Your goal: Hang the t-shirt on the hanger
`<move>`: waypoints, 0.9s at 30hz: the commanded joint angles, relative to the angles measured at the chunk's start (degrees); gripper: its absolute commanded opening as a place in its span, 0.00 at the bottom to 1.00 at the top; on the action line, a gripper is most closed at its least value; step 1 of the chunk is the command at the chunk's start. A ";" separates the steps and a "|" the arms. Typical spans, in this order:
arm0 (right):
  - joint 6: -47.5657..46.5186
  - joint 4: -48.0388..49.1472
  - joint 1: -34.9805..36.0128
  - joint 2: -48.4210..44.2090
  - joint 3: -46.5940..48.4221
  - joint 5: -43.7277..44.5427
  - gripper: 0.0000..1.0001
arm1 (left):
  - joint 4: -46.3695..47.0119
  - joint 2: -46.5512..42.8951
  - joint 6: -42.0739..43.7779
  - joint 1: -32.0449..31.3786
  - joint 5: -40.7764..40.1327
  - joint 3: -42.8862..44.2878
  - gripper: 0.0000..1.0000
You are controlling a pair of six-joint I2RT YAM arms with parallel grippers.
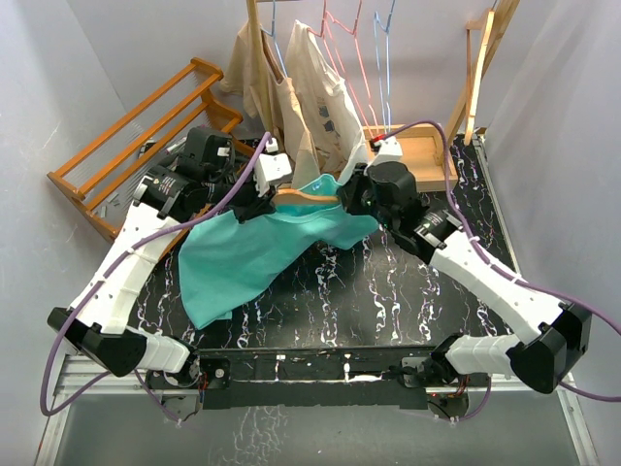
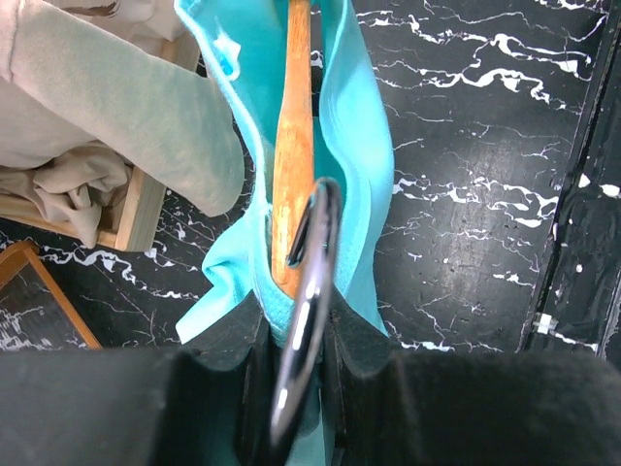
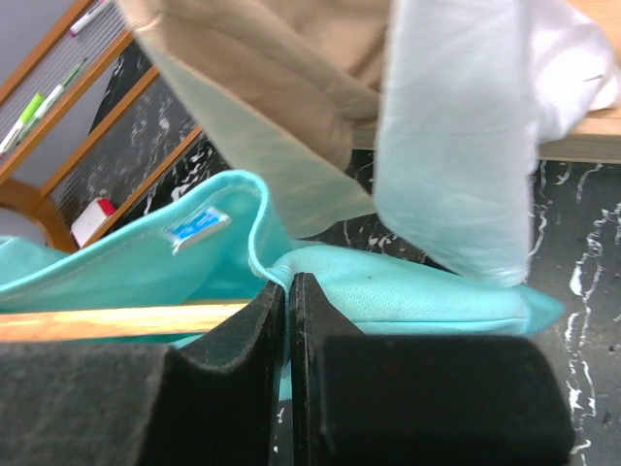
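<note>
- From the top view, the hanger (image 1: 309, 197) is held in the air between the two arms. The t-shirt (image 1: 247, 257) is draped over it, and most of the cloth falls to the near left of the hanger onto the table (image 1: 388, 291).
- The left gripper (image 1: 254, 202) is on the left side of the hanger and the right gripper (image 1: 351, 194) on its right side. I judge that if the arms move unevenly, the wood tilts and the shirt slides off.
- The beige shirts (image 1: 315, 87) hang just behind the hanger, so a lift could catch and drag them.
- In the left wrist view, the left gripper is pinching the wood of the hanger together with the shirt's neck edge, with teal cloth on both sides of the wood. The wood is smooth, so I think it can turn between the pads and let the hanger swing.
- In the right wrist view, the right gripper has its fingers pressed together on a fold of the t-shirt's neck edge, just beside the hanger's wooden arm. The bite looks small. A hard pull may make the cloth slip out, or may stretch the neck.
- The label (image 3: 197, 225) sits close to the hanger, inside the open neck. I judge the neck is not yet settled around the hook, so releasing now may drop the shirt.
</note>
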 commanded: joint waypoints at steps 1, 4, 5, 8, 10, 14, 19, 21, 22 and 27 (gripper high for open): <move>-1.75 0.26 4.14 1.73 4.82 1.35 0.08 | 3.94 -0.54 -2.17 0.17 3.62 1.63 0.00; -1.90 0.79 6.37 3.29 5.71 1.92 0.08 | 3.73 0.90 -2.83 0.20 5.32 2.25 0.00; -2.16 1.17 6.91 3.61 5.92 1.99 0.08 | 3.62 0.99 -2.88 0.17 6.17 2.23 0.00; -2.76 2.42 7.92 3.77 6.36 1.60 0.08 | 4.17 0.46 -3.18 0.17 6.66 1.40 0.00; -3.11 3.29 8.27 3.21 6.54 1.34 0.08 | 4.90 0.10 -3.32 0.20 6.47 0.69 0.00; -4.17 3.60 8.70 1.34 6.40 1.49 0.08 | 5.89 -0.01 -3.98 0.17 6.41 0.02 0.00; -5.61 2.39 8.71 -2.35 5.57 0.90 0.08 | 7.72 -0.03 -4.64 0.19 5.41 -0.72 0.00; -5.84 0.79 8.69 -4.00 5.08 1.71 0.08 | 7.96 -0.02 -4.80 0.21 4.81 -0.73 0.00; -5.85 0.01 8.71 -4.90 4.79 2.47 0.08 | 8.13 -0.06 -4.89 0.19 4.48 -0.73 0.00; -5.66 -1.83 8.72 -7.90 3.11 3.78 0.08 | 9.51 0.03 -6.17 0.17 3.19 -0.57 0.00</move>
